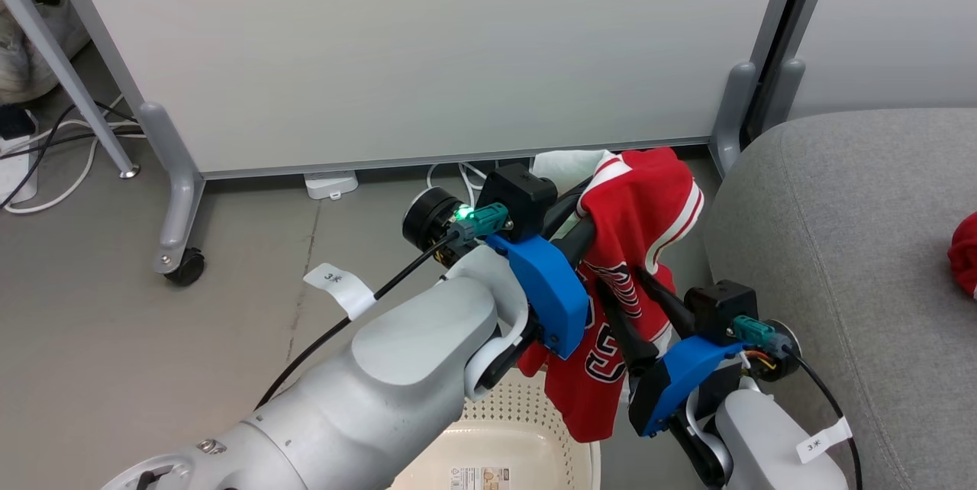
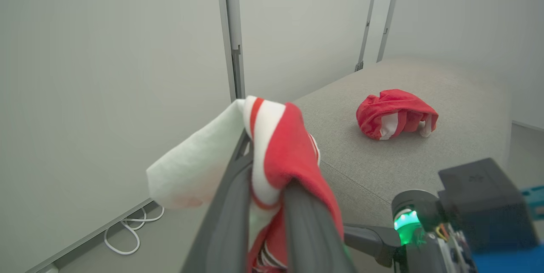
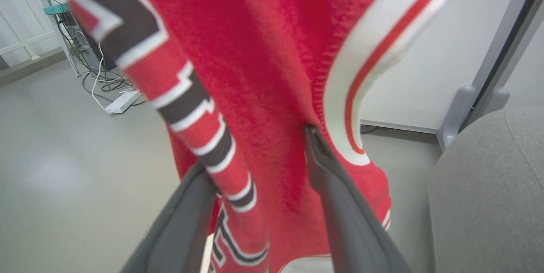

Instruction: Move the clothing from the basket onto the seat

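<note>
A red garment point(image 1: 641, 207) with white trim and black-and-white lettering hangs in the air above the cream perforated basket point(image 1: 527, 407). My left gripper point(image 1: 588, 227) is shut on its top edge; in the left wrist view the dark fingers point(image 2: 231, 205) pinch red and white cloth point(image 2: 280, 149). My right gripper point(image 1: 620, 278) is lower down, open, with the hanging cloth point(image 3: 263, 94) between its spread fingers point(image 3: 335, 188). A second red garment point(image 2: 395, 113) lies crumpled on the grey seat point(image 1: 839, 246), apart from both grippers.
A white partition panel point(image 1: 427, 47) on grey wheeled feet point(image 1: 183, 261) stands behind the basket, with cables point(image 1: 61, 154) and a power strip point(image 1: 330, 185) on the floor beneath it. The seat's rounded edge point(image 3: 488, 200) is close on the right.
</note>
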